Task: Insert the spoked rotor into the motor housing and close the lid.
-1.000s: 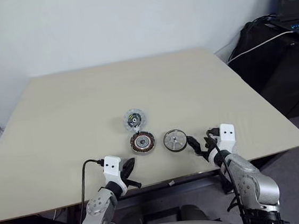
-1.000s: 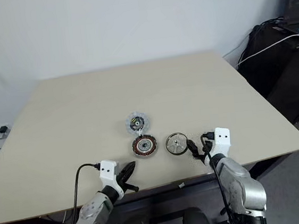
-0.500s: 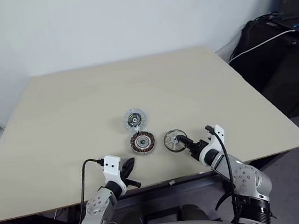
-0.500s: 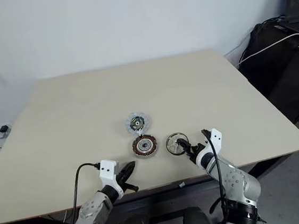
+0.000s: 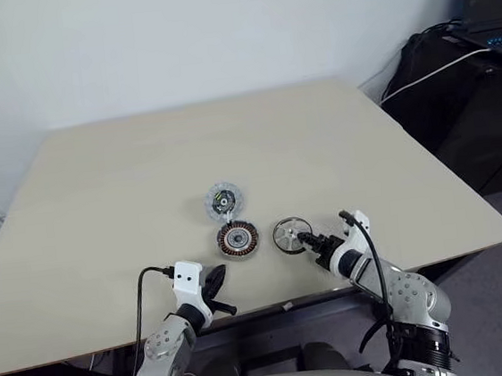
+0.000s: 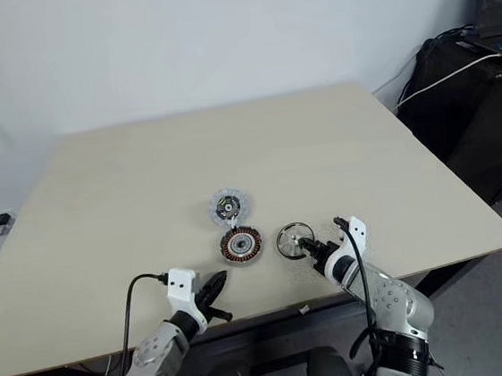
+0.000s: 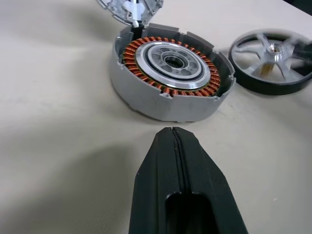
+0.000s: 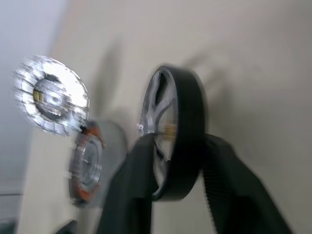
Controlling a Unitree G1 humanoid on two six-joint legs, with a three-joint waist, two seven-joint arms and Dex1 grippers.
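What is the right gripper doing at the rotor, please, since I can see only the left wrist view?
Observer: The right gripper straddles the black rim of the spoked rotor, one finger inside the rim and one outside, both closing on it.
Operator: Thank you. Which face of the lid is up?
Observer: The lid lies just beyond the motor housing with its green-and-black middle showing.
Operator: And where does the left gripper sit on the table?
Observer: The left gripper sits near the near edge of the table, short of the motor housing.
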